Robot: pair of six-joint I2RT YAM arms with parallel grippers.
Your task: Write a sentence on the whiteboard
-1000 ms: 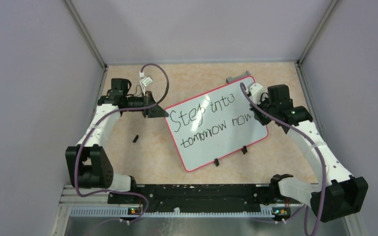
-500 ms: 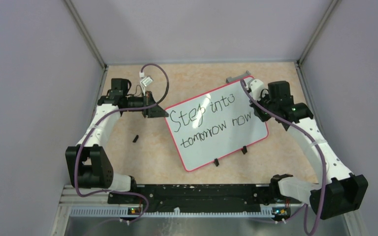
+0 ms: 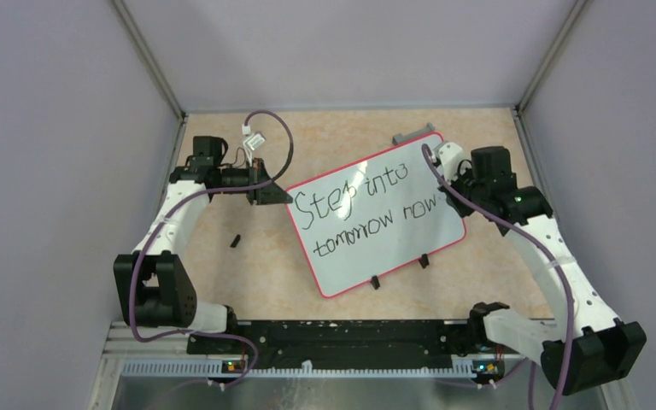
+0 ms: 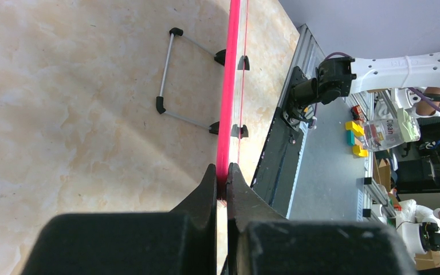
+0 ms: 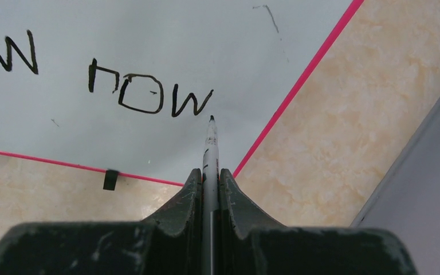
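Observation:
The whiteboard (image 3: 367,260) lies tilted on the table, white with a pink rim. On it is the sentence (image 3: 363,209) in black: "Step into tomorrow now". My left gripper (image 3: 278,195) is shut on the board's left corner; in the left wrist view its jaws (image 4: 222,172) pinch the pink rim (image 4: 229,86). My right gripper (image 3: 449,175) is over the board's right end, shut on a thin white marker (image 5: 210,149). The marker's black tip points just past the last letter of "now" (image 5: 149,97). Whether the tip touches the whiteboard (image 5: 149,28) I cannot tell.
A small black cap (image 3: 235,241) lies on the table left of the board. A grey bar (image 3: 410,137) sits behind the board's far corner. Two black clips (image 3: 376,282) (image 3: 424,260) stand on its near edge. A wire stand (image 4: 166,74) shows under it. Walls close in on both sides.
My right wrist has risen a little, near the end of "now", with the marker still in it. The left arm and the board have not moved.

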